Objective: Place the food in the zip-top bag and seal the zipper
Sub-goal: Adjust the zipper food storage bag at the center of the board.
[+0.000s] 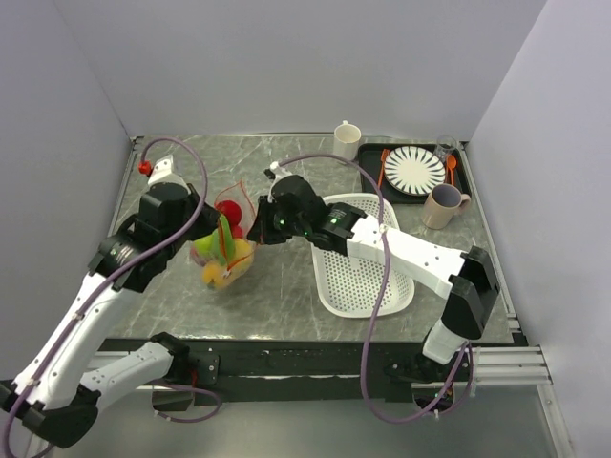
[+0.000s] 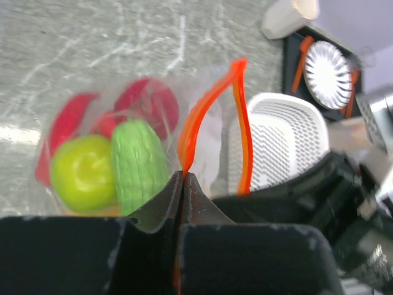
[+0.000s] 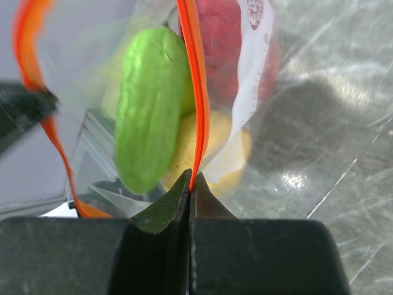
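The clear zip-top bag point(image 1: 225, 250) hangs between my two grippers at the table's middle left. Inside it are a green cucumber point(image 2: 140, 165), a green ball point(image 2: 83, 173), red pieces point(image 2: 147, 104) and a yellow ball point(image 3: 184, 150). My left gripper point(image 2: 182, 175) is shut on one side of the orange-red zipper point(image 2: 206, 107). My right gripper point(image 3: 191, 181) is shut on the zipper's other side point(image 3: 196, 92). The two strips stand apart, so the bag's mouth is open. The white slider does not show.
A white perforated basket point(image 1: 368, 277) lies right of the bag, under my right arm. At the back right stand a white cup point(image 1: 347, 141), a black tray with a striped plate point(image 1: 414, 170) and orange cutlery, and a beige mug point(image 1: 443, 205).
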Available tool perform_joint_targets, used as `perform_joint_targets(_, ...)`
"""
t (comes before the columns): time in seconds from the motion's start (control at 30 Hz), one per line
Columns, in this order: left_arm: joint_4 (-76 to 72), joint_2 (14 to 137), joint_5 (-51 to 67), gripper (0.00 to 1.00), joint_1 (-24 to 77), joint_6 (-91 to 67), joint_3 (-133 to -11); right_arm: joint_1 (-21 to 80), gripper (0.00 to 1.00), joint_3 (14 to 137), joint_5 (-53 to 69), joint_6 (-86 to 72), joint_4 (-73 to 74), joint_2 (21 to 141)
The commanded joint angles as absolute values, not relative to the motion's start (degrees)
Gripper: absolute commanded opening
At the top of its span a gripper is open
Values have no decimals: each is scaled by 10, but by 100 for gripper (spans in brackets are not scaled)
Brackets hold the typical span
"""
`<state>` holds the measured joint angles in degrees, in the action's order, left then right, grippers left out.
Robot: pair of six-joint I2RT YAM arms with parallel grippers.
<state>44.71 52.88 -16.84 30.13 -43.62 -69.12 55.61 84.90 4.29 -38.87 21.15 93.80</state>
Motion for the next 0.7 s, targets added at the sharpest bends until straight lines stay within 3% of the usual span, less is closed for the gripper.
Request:
perform_joint_targets(0.0, 395, 575, -109, 2, 258, -389, -677, 549, 0, 839, 59, -435, 177, 948)
perform_joint_targets(0.23, 333, 639, -33, 2, 239, -373, -629, 533, 0, 823, 69, -465, 192, 997)
perform_joint_targets(0.33, 322, 628, -11, 18, 238, -388, -617, 532, 0, 804, 59, -472, 199, 985)
perform_joint_targets(0.43, 316, 599, -8, 44, 238, -398, -614, 528, 0, 777, 47, -479, 192, 966)
perform_joint_targets(0.47, 316, 580, -9, 64, 238, -400, -614, 527, 0, 773, 47, -482, 187, 963)
perform_joint_targets(0.6, 336, 541, -25, 78, 238, -406, -629, 526, 0, 751, 29, -494, 190, 954)
perform_joint_targets(0.67, 346, 520, -26, 80, 239, -416, -628, 527, 0, 743, 20, -499, 189, 949)
